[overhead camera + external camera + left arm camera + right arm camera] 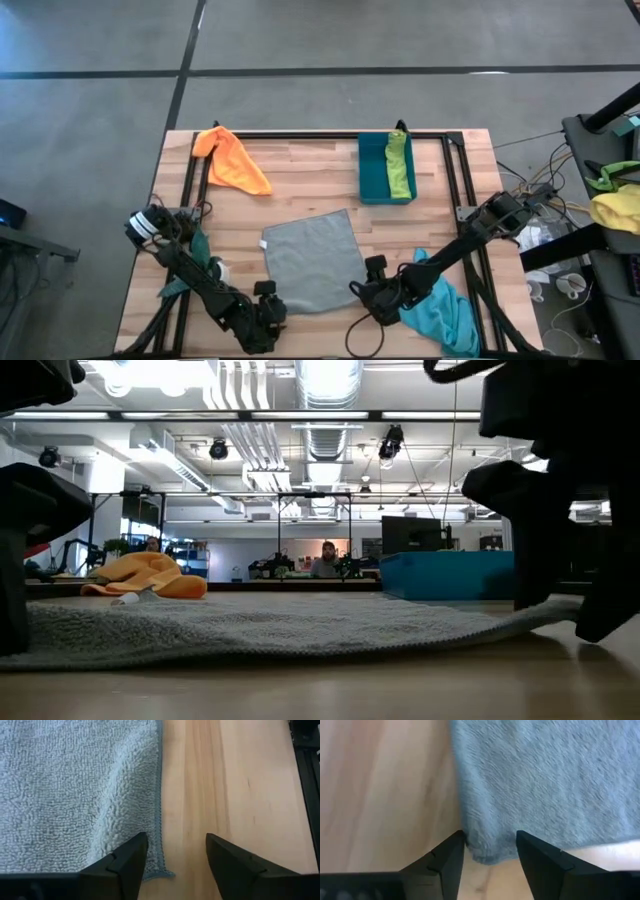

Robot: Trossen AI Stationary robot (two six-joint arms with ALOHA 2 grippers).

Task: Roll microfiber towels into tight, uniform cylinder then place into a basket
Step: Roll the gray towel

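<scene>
At the near edge of the pale wooden plank surface (300, 175), both dark arms reach in low toward the flat grey square microfiber towel (313, 260). The left hand (268, 310) sits at the towel's near left corner with its two fingers parted, the towel's hem lying just inside the gap in the left wrist view (160, 820); nothing is pinched between them. The right hand (368, 295) is at the near right corner, fingers likewise apart and straddling the towel's edge (485, 852), not clamped on it.

Under the right forearm lies a crumpled turquoise cloth (445, 315), partly covered by the arm and running off the near edge. Beside the left arm a bit of dark teal-green material (197, 250) shows, mostly hidden by the arm, so what it is cannot be told.

Farther back, a crumpled orange cloth (230, 160) lies at the far left, well apart from the grey towel. At the far right stands the shallow rectangular teal-blue plastic basket (372, 170), with a rolled lime green towel (400, 165) lying inside along its right wall.

In the low view the grey towel (260, 625) fills the foreground and dark, blurred hand parts block both sides.
</scene>
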